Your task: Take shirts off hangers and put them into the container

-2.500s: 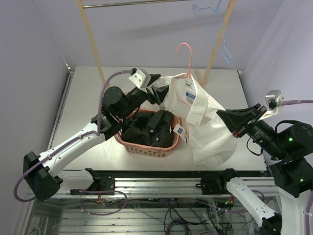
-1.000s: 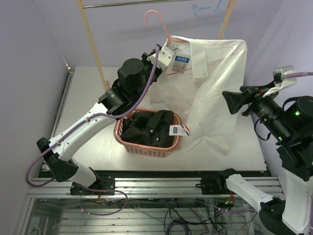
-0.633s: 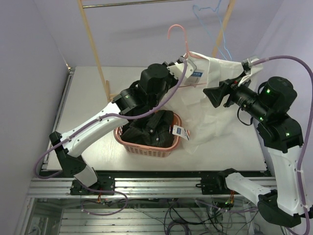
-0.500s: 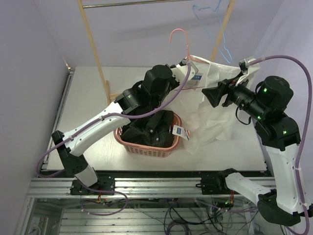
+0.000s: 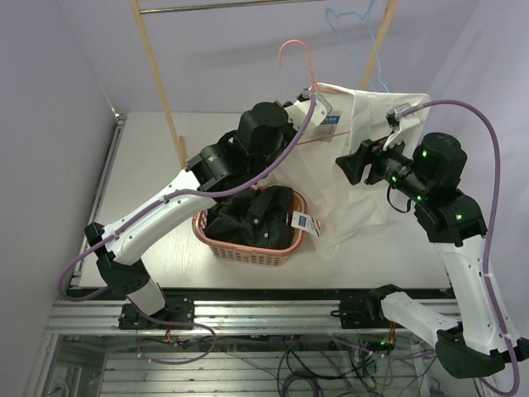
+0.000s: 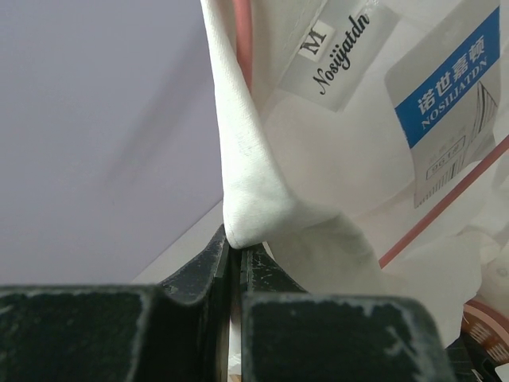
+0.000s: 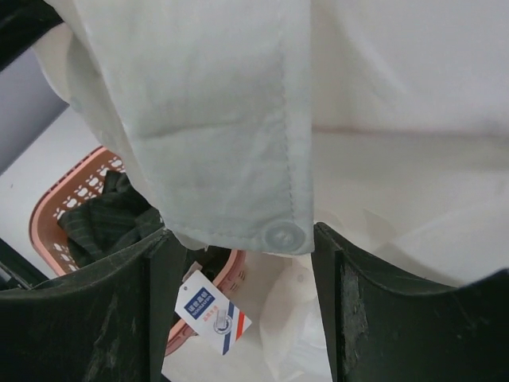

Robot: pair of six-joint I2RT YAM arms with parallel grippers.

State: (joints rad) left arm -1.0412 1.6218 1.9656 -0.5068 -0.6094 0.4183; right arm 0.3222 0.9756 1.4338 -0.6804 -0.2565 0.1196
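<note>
**While the white shirt [image 5: 368, 157] hangs lifted above the desk [image 5: 149, 157], both hands are at its cloth**

Room and edges:
- The basket [image 5: 248, 251] sits close to the desk's near edge, roughly midway between the two arms.
- Bare desk top shows to its left and behind it.
- Two wooden rack posts [image 5: 157, 74] rise at the back. One is behind the left arm, the other behind the raised shirt.
- Purple walls [image 5: 50, 124] stand close on both sides.
- The right arm stands along the right desk edge.
- The blue hanger [image 5: 330, 15] hangs bare, high up beside the right post.

Basket contents: the dark shirt [image 5: 252, 217] fills it. Its white tag [image 5: 304, 222] lies over the right rim.

White shirt:
- The collar is held up behind and above the basket.
- The body drapes down to the right of the basket, and the lower end rests on the desk.
- The pink hanger [image 5: 312, 66] is inside the collar. Its hook pokes up above the left hand [image 5: 318, 103].

Left hand, wrist view [image 6: 235, 255]:
- The jaws are closed tight on a fold of the collar, just beside the size label [image 6: 338, 52].
- The pink wire runs past close by.

Right hand [image 5: 343, 165], wrist view:
- The fingers [image 7: 159, 318] stand well apart.
- The shirt's front edge hangs between them, with a button [image 7: 285, 235] at its lower corner.
- The cloth is not pinched.
- The basket lies below and to the left.
</note>
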